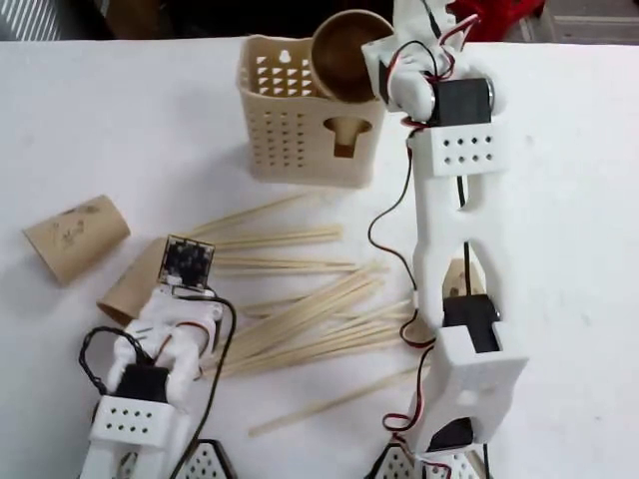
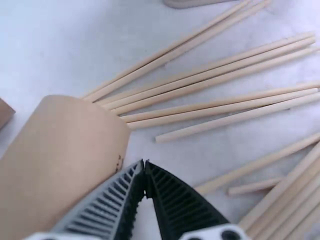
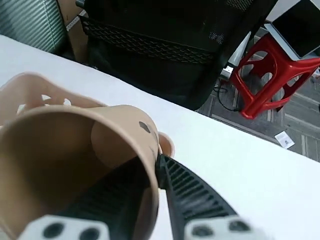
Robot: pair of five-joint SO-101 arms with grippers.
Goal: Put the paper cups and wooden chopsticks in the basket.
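Observation:
A cream slotted basket (image 1: 300,125) stands at the back of the white table. My right gripper (image 3: 159,162) is shut on the rim of a brown paper cup (image 3: 65,150), one finger inside and one outside, and holds the paper cup (image 1: 349,52) tilted over the basket's back right corner. A second cup (image 1: 125,291) lies on its side at the front left. My left gripper (image 2: 145,172) is shut with nothing between its fingers, right beside that cup (image 2: 60,155). A third cup (image 1: 75,237) lies further left. Several wooden chopsticks (image 1: 300,309) lie scattered mid-table, also near my left gripper (image 2: 215,85).
The right arm (image 1: 454,230) stretches from the front right up to the basket, over the chopsticks' right ends. The left arm (image 1: 160,339) sits at the front left. Beyond the table's far edge stand a black chair (image 3: 165,45) and a red stool (image 3: 280,65).

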